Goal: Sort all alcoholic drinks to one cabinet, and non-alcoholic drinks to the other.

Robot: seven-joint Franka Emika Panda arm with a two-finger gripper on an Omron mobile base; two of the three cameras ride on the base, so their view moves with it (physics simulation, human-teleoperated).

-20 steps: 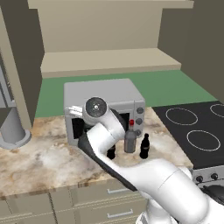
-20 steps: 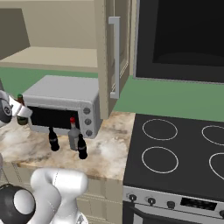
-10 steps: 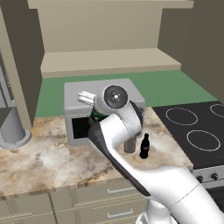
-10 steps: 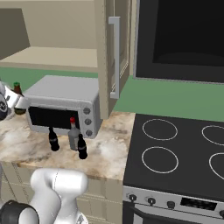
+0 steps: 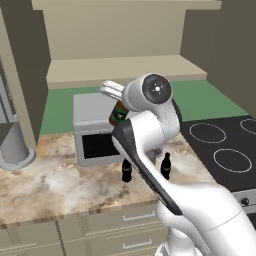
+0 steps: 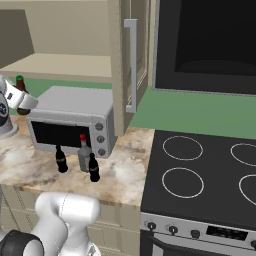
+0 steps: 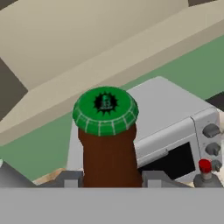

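The open wall cabinet (image 5: 125, 70) is a beige, flat-panelled box with a smooth shelf; it lies above and behind the jaws. Its door (image 6: 129, 65) is swung open and carries a straight pale bar handle. The table (image 5: 45, 185) is a marbled tan and white slab, well below the jaws. The stove (image 6: 210, 175) has a flat black glossy top with white ring outlines and lies far to one side of the jaws. The toaster oven (image 6: 75, 122) is a grey metal box with a dark glass door and round knobs; it stands on the table below the jaws.

The gripper (image 5: 116, 102) is clenched on the beer bottle (image 7: 108, 148). In the hand view the two dark finger tips press the smooth brown glass neck from both sides, just under the crimped green cap. The bottle is lifted clear of the table, near the top of the toaster oven, and tilted.

The grey bottle (image 6: 84, 155) is translucent, cylindrical, with a red cap; it stands upright on the table in front of the toaster oven, well below the jaws. Two black cola bottles, one (image 6: 61, 160) and the other (image 6: 93, 168), are small, contoured and glossy; they stand just beside the grey bottle, one on each side.
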